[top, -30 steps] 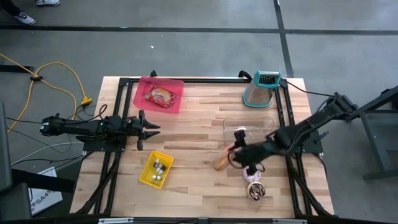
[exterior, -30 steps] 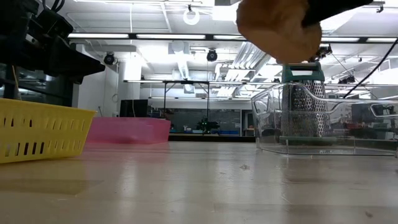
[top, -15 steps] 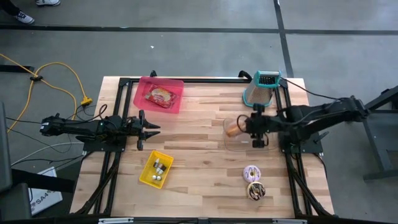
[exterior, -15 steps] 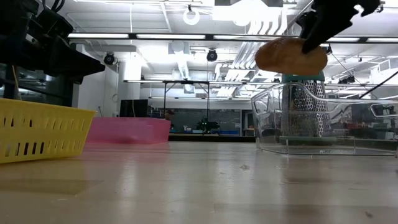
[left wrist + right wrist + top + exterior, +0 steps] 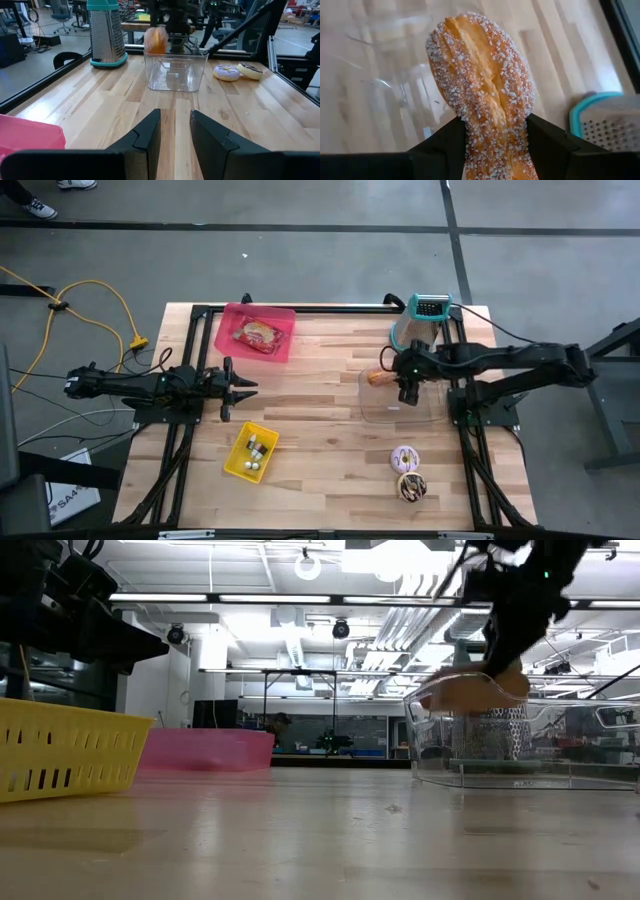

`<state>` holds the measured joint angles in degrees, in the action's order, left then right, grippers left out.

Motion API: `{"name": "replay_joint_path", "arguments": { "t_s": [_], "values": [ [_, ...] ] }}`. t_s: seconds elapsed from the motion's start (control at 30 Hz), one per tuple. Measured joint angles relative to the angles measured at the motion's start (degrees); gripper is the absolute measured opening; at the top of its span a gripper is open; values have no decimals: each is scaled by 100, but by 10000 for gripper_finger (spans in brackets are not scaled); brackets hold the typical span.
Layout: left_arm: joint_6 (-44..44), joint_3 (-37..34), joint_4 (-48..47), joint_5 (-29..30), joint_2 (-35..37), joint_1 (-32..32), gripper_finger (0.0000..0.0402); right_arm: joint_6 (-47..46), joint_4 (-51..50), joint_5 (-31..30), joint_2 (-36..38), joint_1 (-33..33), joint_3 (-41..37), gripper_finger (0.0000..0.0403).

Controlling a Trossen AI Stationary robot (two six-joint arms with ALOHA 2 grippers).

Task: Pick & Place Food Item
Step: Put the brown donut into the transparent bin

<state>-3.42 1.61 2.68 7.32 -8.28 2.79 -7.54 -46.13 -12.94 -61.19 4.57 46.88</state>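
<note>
A sugar-coated twisted pastry is held in my right gripper, which is shut on it. It hangs over the far left corner of a clear plastic container, at about rim height in the low view. The container stands on the wooden table right of centre. My left gripper waits at the table's left side, pointing level toward the container. It is open, with nothing between its fingers. My right gripper pinches the pastry's one end between its two fingers. The fingers come slanting down from the table's right side. The pastry sticks out past them toward the table's left, lifted clear of the table. I cannot tell whether it touches the container's rim.
A metal grater with a teal top stands just behind the container. Two doughnuts lie nearer the front edge. A pink tray with a packet sits far left, and a yellow basket near left.
My right gripper has carried the pastry from beside the doughnuts toward the table's far edge, to above the container's far left corner. It has rolled and tipped on the way. The pastry has turned about and sunk to the container's rim height.
</note>
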Motion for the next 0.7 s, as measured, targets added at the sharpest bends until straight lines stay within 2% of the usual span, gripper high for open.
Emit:
{"name": "replay_joint_path", "arguments": {
  "t_s": [0.27, 0.5, 0.7],
  "values": [
    [2, 0, -3, 2, 0, 2, 100, -32, 1022, 545, -2, -3, -735, 174],
    [0, 2, -2, 1, -2, 1, 100, -25, 1643, 556, -4, -5, -1375, 174],
    [0, 1, -2, 1, -2, 1, 100, -21, 1969, 588, -4, -5, -1522, 174]
  ]
}}
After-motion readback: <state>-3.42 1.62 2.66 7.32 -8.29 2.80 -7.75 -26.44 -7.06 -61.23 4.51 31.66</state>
